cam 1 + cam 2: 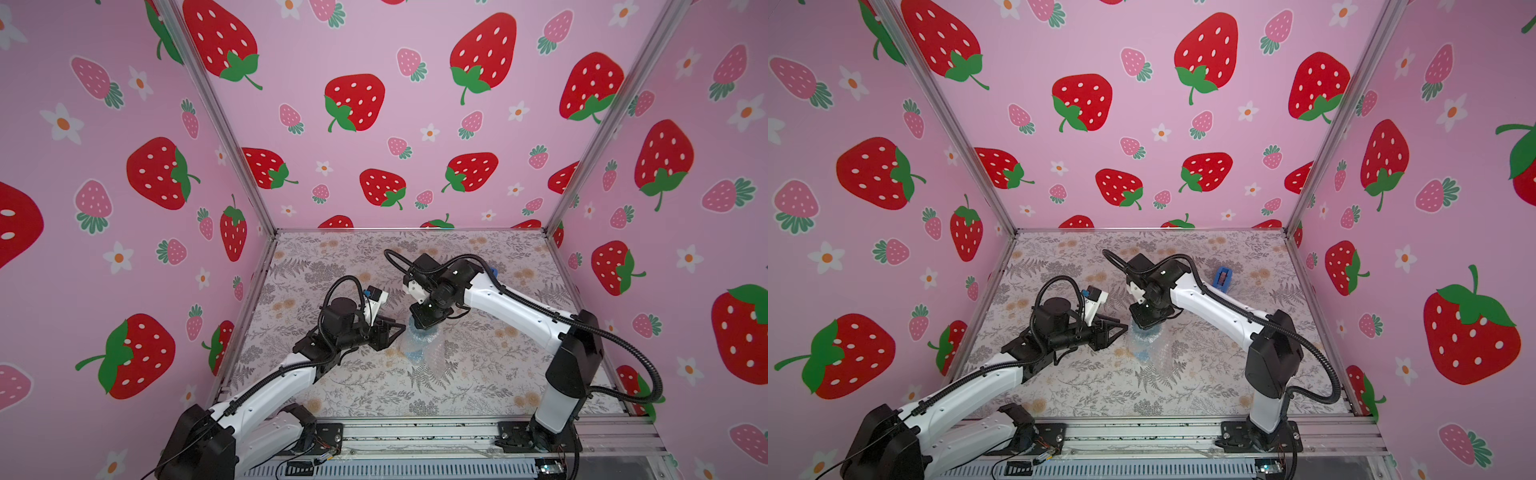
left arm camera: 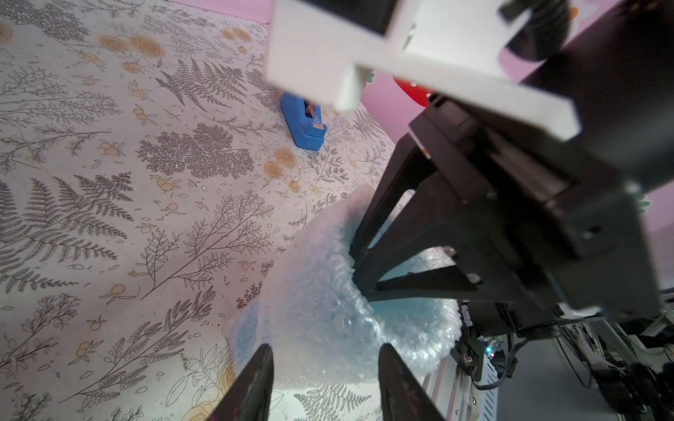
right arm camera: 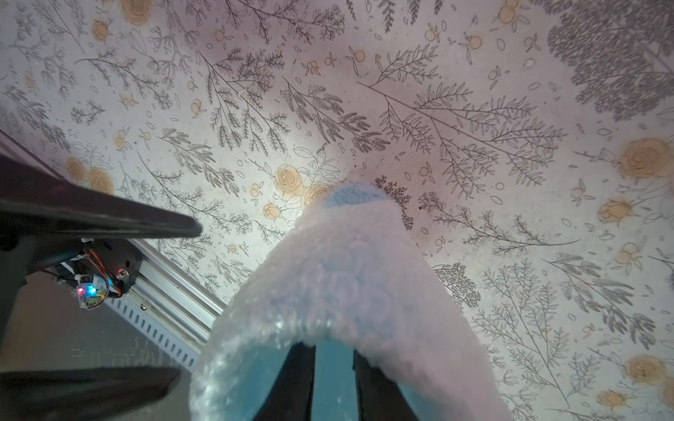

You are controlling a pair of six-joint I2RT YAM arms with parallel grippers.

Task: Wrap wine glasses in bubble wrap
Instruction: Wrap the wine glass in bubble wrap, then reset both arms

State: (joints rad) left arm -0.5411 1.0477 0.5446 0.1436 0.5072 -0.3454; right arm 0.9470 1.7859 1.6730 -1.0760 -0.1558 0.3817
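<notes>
Checking pose: where's the goblet [image 1: 417,343] and which way does it point? (M)

Middle of the table [image 1: 332,266], standing, with the right gripper's fingertips in its mouth. Long axis steep, a bit tilted: rim up at the fingers, foot down toward the near edge. (K)

Grip? (M)

Right fingers narrow, inside the mouth, not pinching the rim, bubble wrap [image 1: 432,353] bunched around them and covering bowl and stem. Left gripper [image 2: 327,353] just beside it, fingers spread, gripping nothing. (K)
</notes>
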